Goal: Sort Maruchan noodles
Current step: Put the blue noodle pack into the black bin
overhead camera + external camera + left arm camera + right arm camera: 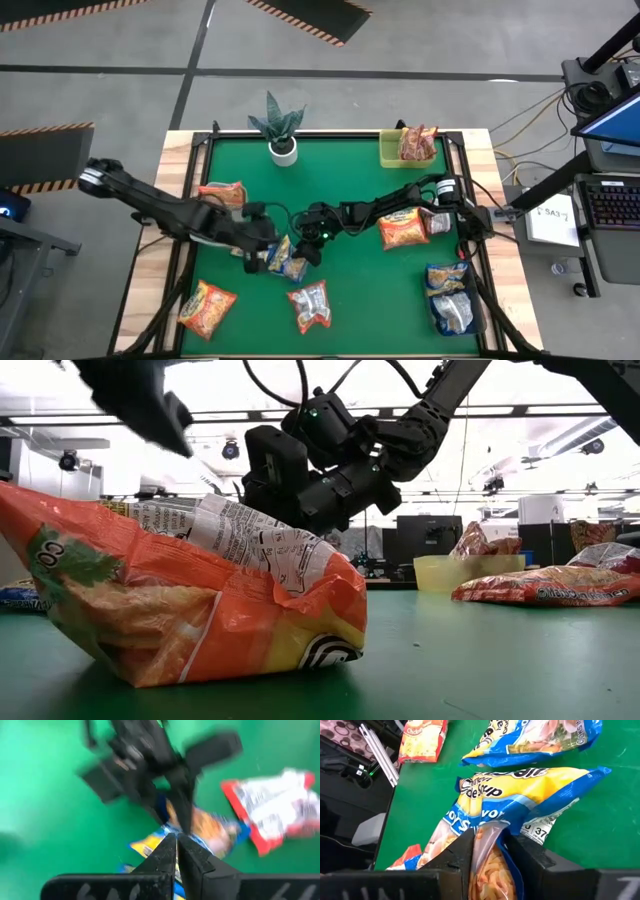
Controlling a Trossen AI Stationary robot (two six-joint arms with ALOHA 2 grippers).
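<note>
Two yellow-and-blue noodle packets (286,260) lie overlapping at the middle of the green table. Both grippers meet there. My left gripper (258,260) comes from the table's left and is shut, seen in its wrist view (177,847). My right gripper (308,243) comes from the right and is shut on a packet (487,845). In the right wrist view a second yellow-and-blue packet (535,735) lies flat on the mat beyond the held one. A red-and-silver packet (312,305) lies nearer the near edge. My left gripper is shut on nothing, above a yellow-and-blue packet (150,845); yellow and blue film shows beyond its fingers. The view is blurred, so which packet it is cannot be told. My right gripper pinches one end of a yellow-and-blue packet (492,827) between its two fingers (460,852). The crumpled film reaches back between them. The packet's far end (555,785) lies on the green mat.
A potted plant (283,130) and a lime-green tray (390,150) holding a packet stand at the far edge. Orange packets lie at far left (222,193), near left (207,307) and right of centre (405,228). More packets (450,295) are piled at the near right corner.
</note>
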